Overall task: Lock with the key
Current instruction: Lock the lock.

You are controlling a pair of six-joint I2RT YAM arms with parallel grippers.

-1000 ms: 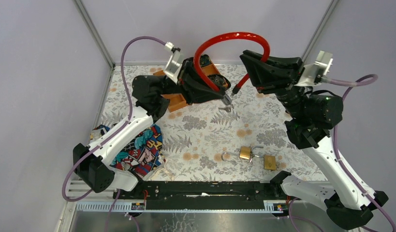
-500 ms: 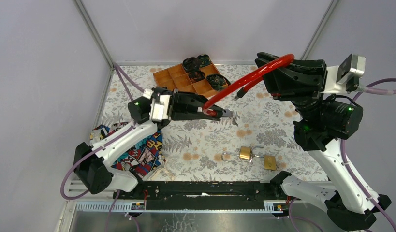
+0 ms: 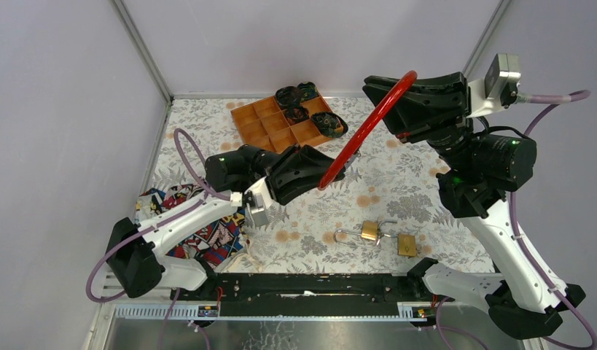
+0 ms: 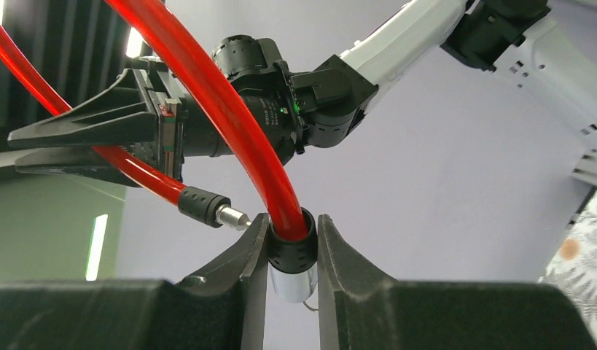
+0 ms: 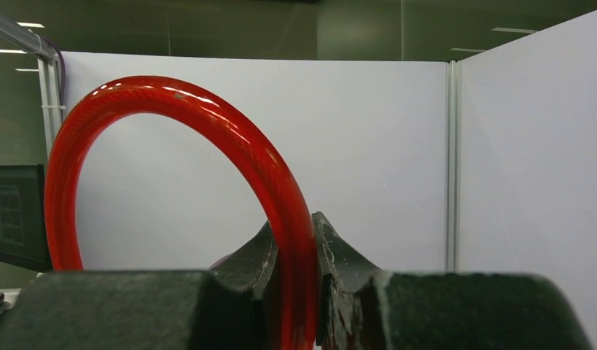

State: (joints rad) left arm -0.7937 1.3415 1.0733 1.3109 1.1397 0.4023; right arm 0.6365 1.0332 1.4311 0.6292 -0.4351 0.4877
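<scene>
While jaws of L gripper (image 4: 292, 220) clench the black end of the red cable lock (image 3: 367, 127), jaws of R gripper (image 5: 294, 222) grasp its loop, far-right, mid-air above desk (image 3: 302, 213).

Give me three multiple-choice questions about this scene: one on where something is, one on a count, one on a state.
1. Where on the table is the orange tray? A near edge; B centre; C far side.
2. How many brass padlocks lie there? A one; B two; C four.
3. The left tool is: A shut on the red cable lock; B open; C out of view.
Answers: C, it sits by the back wall; B, two lie near the front edge; A, its fingers clamp the lock's black end.
</scene>
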